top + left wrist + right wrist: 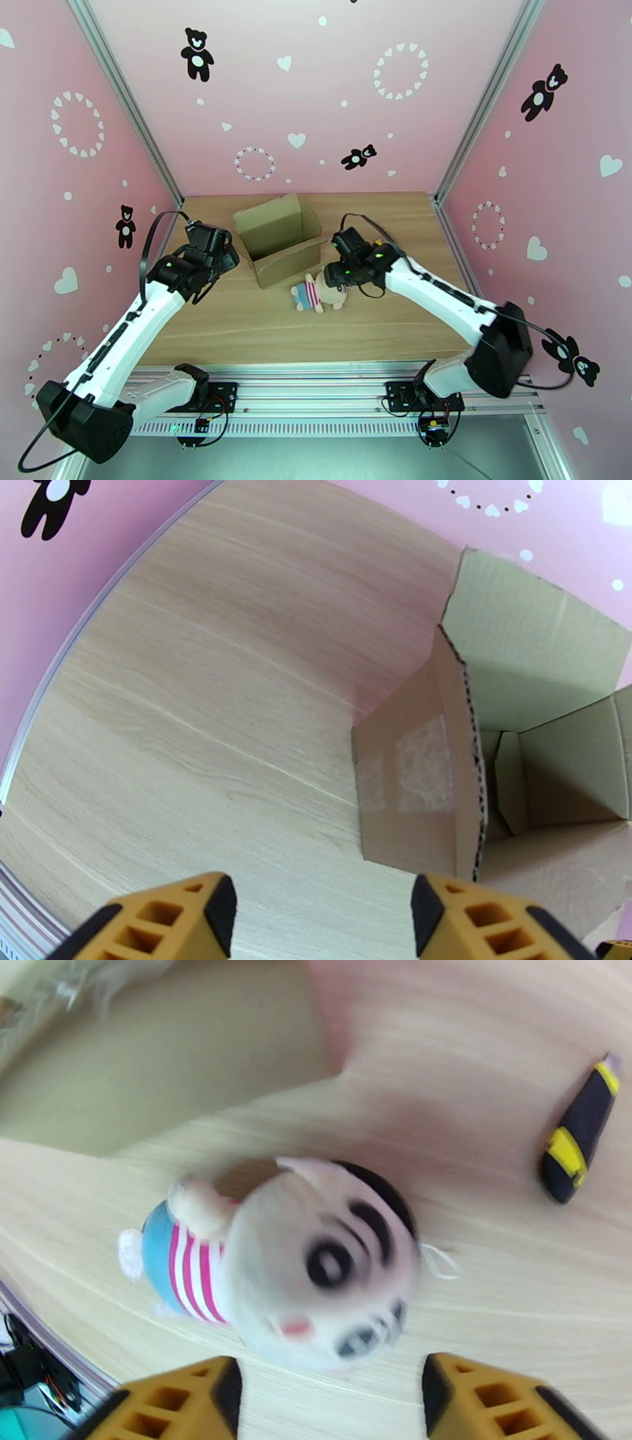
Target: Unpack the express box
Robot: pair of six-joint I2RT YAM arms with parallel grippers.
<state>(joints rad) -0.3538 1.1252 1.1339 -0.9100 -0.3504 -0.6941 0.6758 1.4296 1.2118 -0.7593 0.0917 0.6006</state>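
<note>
A small brown corrugated-cardboard carton, the express box [278, 241], stands open on the pale wood-grain table [237, 331] towards its far edge, flaps raised and a patch of clear shiny tape on one outer wall (the ragged fluted edge shows plainly from the left wrist). There is one carton, one soft plush toy in a pink-and-white striped shirt [320, 294] and one black-and-yellow utility knife [579, 1141]. The toy lies just beside the carton's near wall; the knife lies flat, well apart from the toy. The box sits between the two arms. The left gripper [324, 906] hangs near the box's left wall, its ribbed yellow fingers spread with nothing between them. The right gripper [332, 1390] hovers over the blurred toy, fingers likewise spread and gripping nothing.
</note>
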